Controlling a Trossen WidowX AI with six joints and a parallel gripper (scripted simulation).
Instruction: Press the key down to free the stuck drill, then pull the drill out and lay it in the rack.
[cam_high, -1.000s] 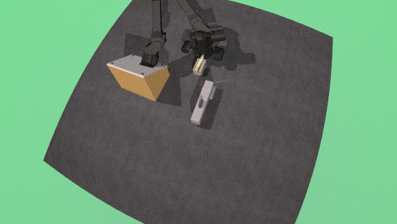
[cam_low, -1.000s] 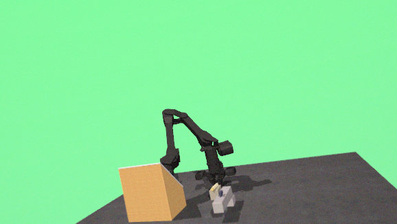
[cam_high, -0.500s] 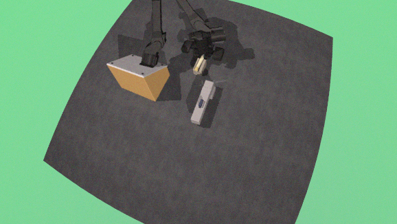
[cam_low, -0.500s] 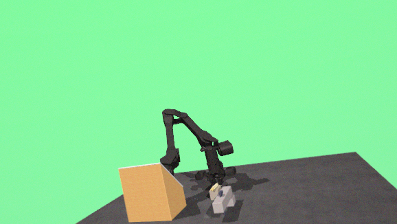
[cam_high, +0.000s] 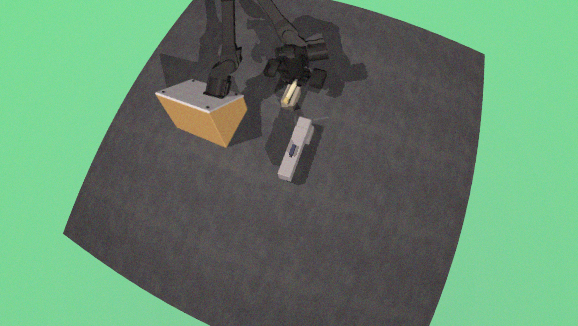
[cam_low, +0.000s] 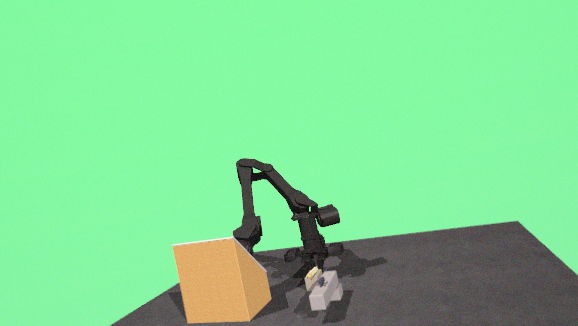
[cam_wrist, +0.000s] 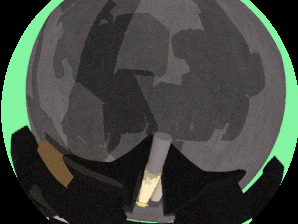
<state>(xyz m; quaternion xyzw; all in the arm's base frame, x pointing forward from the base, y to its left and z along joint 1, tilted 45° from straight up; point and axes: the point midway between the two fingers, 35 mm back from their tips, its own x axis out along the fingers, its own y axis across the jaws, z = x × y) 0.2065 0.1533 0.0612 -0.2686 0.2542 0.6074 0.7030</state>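
My gripper (cam_high: 295, 80) (cam_low: 318, 268) (cam_wrist: 156, 139) points down at the rack's far end, shut on the drill's grey round shank. The drill's (cam_high: 292, 90) (cam_low: 314, 273) (cam_wrist: 148, 189) pale yellow part reaches out over the small beige rack (cam_high: 287, 104) (cam_low: 311, 284). Whether it rests in the rack or hangs just above it, I cannot tell. The pale grey block (cam_high: 299, 132) (cam_low: 318, 300) stands just in front of the rack, with no drill seen in it. The dark blue key (cam_high: 293, 149) (cam_low: 321, 282) is on its top. The fingers hide the shank in the top and exterior views.
A big orange box (cam_high: 200, 122) (cam_low: 212, 285) with a grey sloping top (cam_high: 197, 94) stands left of the rack, under the arm's base. The dark table (cam_high: 360, 210) (cam_low: 450, 280) ends behind the arm. Arm shadows fall around the gripper.
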